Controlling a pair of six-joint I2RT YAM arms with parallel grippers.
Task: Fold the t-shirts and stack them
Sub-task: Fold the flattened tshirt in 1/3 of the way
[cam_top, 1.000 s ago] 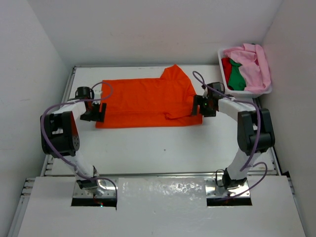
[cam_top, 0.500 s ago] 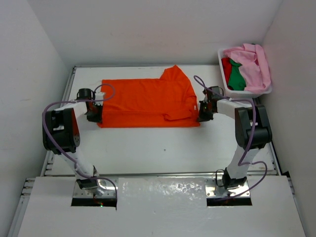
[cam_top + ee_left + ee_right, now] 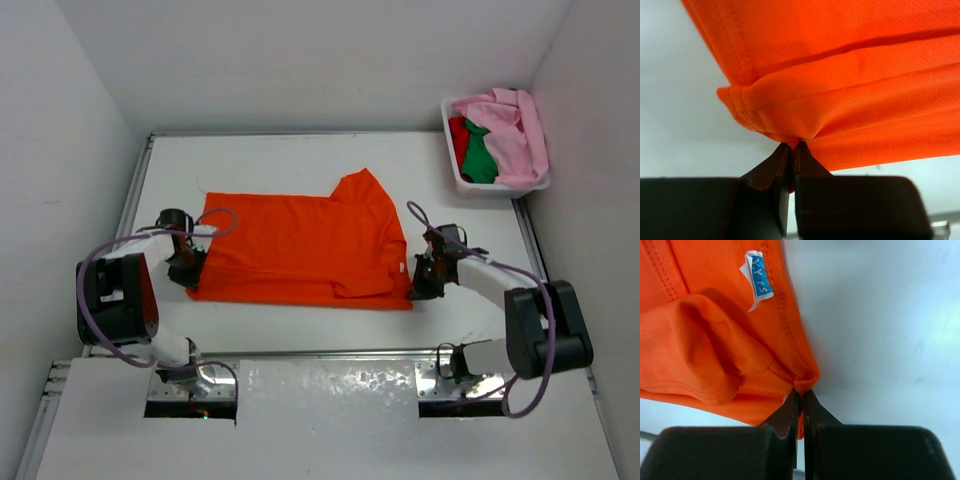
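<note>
The orange t-shirt [image 3: 300, 245] lies spread across the table's middle, folded once lengthwise, a sleeve poking up at its far right. My left gripper [image 3: 190, 272] is shut on its near-left corner; in the left wrist view the orange t-shirt [image 3: 850, 75] bunches into the closed left gripper [image 3: 792, 146]. My right gripper [image 3: 420, 283] is shut on the near-right corner, where the orange t-shirt [image 3: 715, 340] carries a blue tag [image 3: 759, 280] just above the closed right gripper [image 3: 802, 392]. Pink [image 3: 520, 135], green [image 3: 480, 155] and red [image 3: 458, 130] t-shirts sit heaped in the basket.
The white basket [image 3: 462, 183] stands at the table's far right corner, against the right wall. White walls enclose the table on the left, back and right. Bare table [image 3: 300, 160] shows beyond the shirt.
Both grippers have shut on the orange shirt's near corners and pulled it toward the near edge; the whole shirt has slid nearer.
</note>
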